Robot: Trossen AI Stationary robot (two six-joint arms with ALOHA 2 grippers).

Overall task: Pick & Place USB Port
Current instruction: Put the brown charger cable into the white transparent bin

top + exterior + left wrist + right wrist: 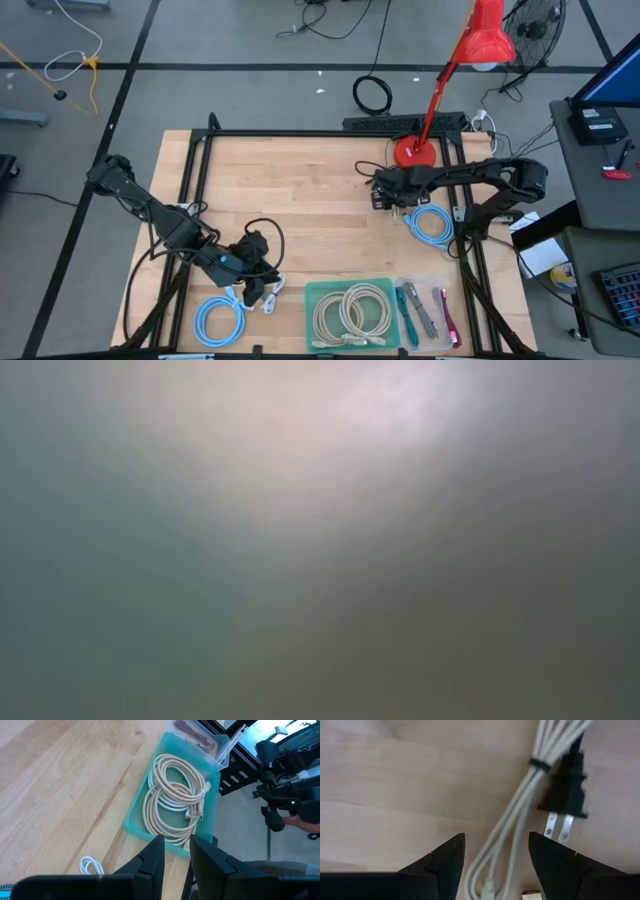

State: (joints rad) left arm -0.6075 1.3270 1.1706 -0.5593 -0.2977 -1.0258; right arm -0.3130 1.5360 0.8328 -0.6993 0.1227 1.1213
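Note:
In the right wrist view a pale bundled cable [520, 815] lies on the wood, tied with a dark band next to a black two-prong plug [566, 790]. A metal USB end [532, 894] shows at the picture's edge. My right gripper [495, 865] is open just above it, one finger on each side of the cable, not touching. In the high view my right gripper [388, 192] is below the red lamp base [413, 152]. My left gripper [176, 857], narrowly open and holding nothing, hovers by the table's near edge [255, 275]. The low view shows only blur.
A green tray [318, 292] with beige coiled cables [172, 800] sits at the near edge, with a clear tray of tools [428, 310] to its right. Blue coils lie near each gripper [218, 318] [432, 222]. A small white cable [90, 866] lies by the left gripper.

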